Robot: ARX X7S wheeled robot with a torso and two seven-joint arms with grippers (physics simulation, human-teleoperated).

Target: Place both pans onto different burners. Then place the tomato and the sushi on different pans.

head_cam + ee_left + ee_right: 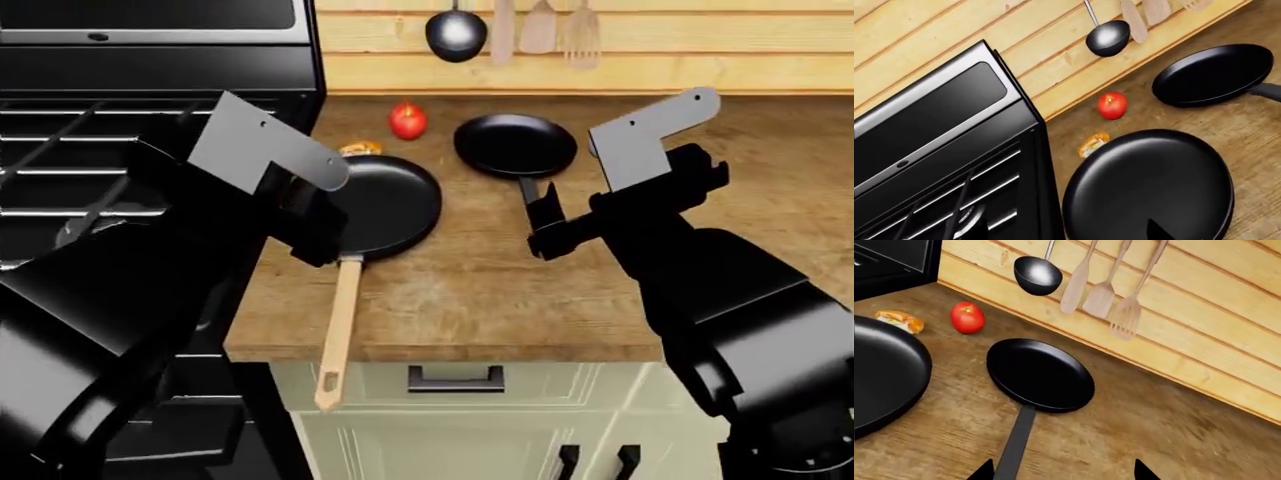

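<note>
The larger pan [387,205] with its wooden handle [340,320] lies on the wooden counter beside the stove [147,110]. The smaller pan [515,145] lies further back and to the right, its thin black handle [1014,445] pointing to the front. The tomato [407,121] and the sushi [358,148] lie on the counter behind the larger pan. My left gripper [1067,235] is open and empty over the larger pan's stove-side edge [1074,195]. My right gripper [1062,472] is open above the thin handle's end, without touching it. One burner [971,220] shows under the grate.
A black ladle [455,33] and several wooden utensils [539,28] hang on the plank wall behind the counter. The counter's front edge [454,350] has a cabinet drawer [455,378] below it. The stove's raised back panel [147,35] stands at the far left.
</note>
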